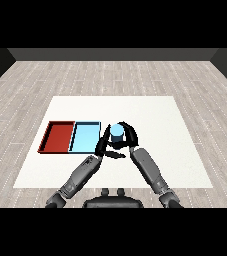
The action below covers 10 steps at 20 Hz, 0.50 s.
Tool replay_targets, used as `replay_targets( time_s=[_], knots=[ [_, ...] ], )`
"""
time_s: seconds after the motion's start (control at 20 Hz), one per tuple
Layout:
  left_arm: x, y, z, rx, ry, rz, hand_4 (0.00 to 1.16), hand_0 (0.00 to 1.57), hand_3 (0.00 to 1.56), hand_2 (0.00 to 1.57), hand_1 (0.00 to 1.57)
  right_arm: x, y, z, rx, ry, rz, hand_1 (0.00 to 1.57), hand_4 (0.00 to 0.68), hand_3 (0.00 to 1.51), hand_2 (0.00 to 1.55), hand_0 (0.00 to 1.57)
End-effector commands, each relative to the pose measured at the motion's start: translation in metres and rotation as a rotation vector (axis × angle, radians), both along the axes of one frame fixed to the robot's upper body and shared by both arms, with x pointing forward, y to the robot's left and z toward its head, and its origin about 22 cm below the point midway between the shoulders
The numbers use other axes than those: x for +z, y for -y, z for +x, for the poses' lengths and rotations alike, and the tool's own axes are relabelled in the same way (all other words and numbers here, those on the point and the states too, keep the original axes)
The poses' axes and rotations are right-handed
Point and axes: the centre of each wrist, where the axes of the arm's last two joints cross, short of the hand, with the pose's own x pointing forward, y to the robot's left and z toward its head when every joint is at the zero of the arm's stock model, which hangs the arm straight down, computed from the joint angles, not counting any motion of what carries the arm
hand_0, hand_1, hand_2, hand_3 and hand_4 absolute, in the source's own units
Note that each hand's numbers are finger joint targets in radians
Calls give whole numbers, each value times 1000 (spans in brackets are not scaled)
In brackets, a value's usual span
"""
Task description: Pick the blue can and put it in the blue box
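Upright blue can (pixel 116 133) beside blue tray (pixel 85 137)

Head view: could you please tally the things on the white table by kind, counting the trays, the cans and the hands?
Trays: 2, a red tray and a light blue tray
Cans: 1, the blue can
Hands: 2, left hand and right hand
Total: 5
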Motion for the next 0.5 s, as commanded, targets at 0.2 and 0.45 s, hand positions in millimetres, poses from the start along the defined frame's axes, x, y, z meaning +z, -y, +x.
replay_targets(
  time_s=[0.2, 0.45],
  knots=[
    [1, 9, -3, 0, -7, 21, 0, 0, 0, 0, 0, 12, -22, -3, 34, 2, 27, 1419, 559, 1363, 1456, 1419],
    [-8, -9, 7, -8, -28, 19, 0, 0, 0, 0, 0, 6, -17, 9, 41, 1, 19, 1428, 552, 1381, 1463, 1428]
  ],
)
